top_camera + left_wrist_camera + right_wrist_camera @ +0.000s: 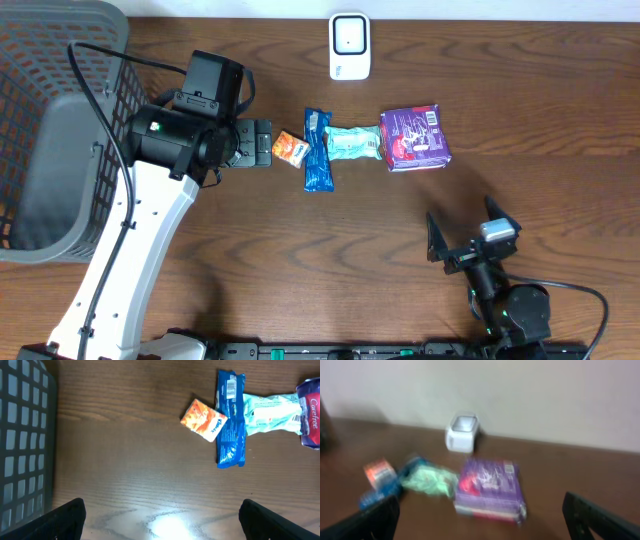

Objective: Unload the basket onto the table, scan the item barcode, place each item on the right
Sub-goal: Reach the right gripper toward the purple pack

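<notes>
The left gripper [262, 145] hangs with its fingers wide apart and nothing in them, just left of the small orange pack [290, 148]. That pack touches the blue pack [318, 150]. Then come the green pack [354, 142] and the purple box [414, 137], in a row below the white scanner [349, 45]. I think it should pinch only the orange pack and not bump the blue one. The right gripper [462, 215] sits near the front, fingers apart too, holding nothing.
</notes>
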Tool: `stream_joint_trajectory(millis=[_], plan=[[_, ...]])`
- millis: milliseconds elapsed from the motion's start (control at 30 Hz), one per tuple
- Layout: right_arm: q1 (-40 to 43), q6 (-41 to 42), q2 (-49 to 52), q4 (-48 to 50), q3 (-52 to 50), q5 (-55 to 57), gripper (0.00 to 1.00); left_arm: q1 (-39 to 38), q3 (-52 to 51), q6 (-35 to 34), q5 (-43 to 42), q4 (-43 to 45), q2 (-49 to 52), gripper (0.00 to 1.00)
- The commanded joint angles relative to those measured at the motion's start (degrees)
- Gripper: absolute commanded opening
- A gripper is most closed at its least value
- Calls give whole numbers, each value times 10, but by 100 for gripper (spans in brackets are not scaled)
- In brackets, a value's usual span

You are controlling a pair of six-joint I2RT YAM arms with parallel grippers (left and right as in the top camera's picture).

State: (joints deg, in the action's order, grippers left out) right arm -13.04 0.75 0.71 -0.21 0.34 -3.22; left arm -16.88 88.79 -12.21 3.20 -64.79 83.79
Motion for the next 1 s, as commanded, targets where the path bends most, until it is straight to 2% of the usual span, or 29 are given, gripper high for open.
stream_joint_trajectory(millis=[0,167,267,367,467,533,567,700,833,967], plan=[[3,81,-4,83,0,-113,99,2,3,-6,5,-4,4,98],[3,114,-4,210,0,-194,99,2,3,-6,5,-4,4,98],[3,125,-2,297,4,-197,99,2,3,-6,5,-4,4,98],[5,107,10,291,44,-181,99,2,3,-6,5,-4,4,98],[8,37,63,178,143,-181,99,2,3,-6,5,-4,4,98],[10,-21,133,60,239,-181,99,2,3,-6,5,-4,4,98],[14,-43,208,-37,326,-181,99,2,3,-6,5,-4,4,98],[15,-43,366,-213,488,-186,99,2,3,-6,5,-4,4,98],[15,-42,491,-323,589,-247,99,2,3,-6,5,-4,4,98],[14,-12,581,-330,608,-410,99,2,3,-6,5,-4,4,98]])
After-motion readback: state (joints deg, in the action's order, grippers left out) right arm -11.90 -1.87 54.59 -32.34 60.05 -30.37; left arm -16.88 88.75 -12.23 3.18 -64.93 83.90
